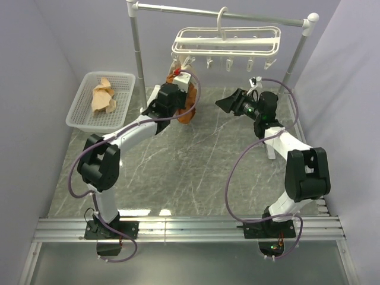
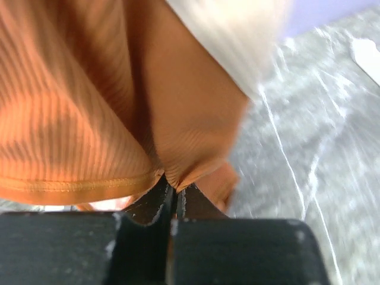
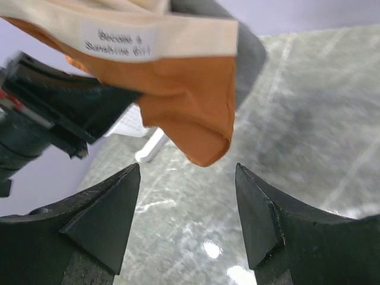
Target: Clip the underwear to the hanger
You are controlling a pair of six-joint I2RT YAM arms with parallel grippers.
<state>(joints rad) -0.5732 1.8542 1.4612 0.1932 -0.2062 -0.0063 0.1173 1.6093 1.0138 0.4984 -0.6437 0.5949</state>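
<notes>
The rust-orange underwear (image 1: 186, 102) with a pale beige waistband hangs below the left end of the white hanger (image 1: 227, 43), which hooks on the grey rail. I cannot tell whether a clip holds it. My left gripper (image 1: 178, 95) is shut on a fold of the underwear (image 2: 119, 119), jaws pinched together (image 2: 173, 193). My right gripper (image 1: 228, 104) is open and empty, a little right of the underwear (image 3: 178, 107) and facing it; its fingertips (image 3: 127, 184) stand wide apart below the hanging fabric. The label shows on the waistband (image 3: 116, 43).
A white basket (image 1: 83, 116) at the back left holds a light tan cloth (image 1: 104, 97). The grey rail (image 1: 219, 15) on white posts spans the back. Several empty clips (image 1: 237, 64) dangle from the hanger. The marble table top (image 1: 190, 172) lies below.
</notes>
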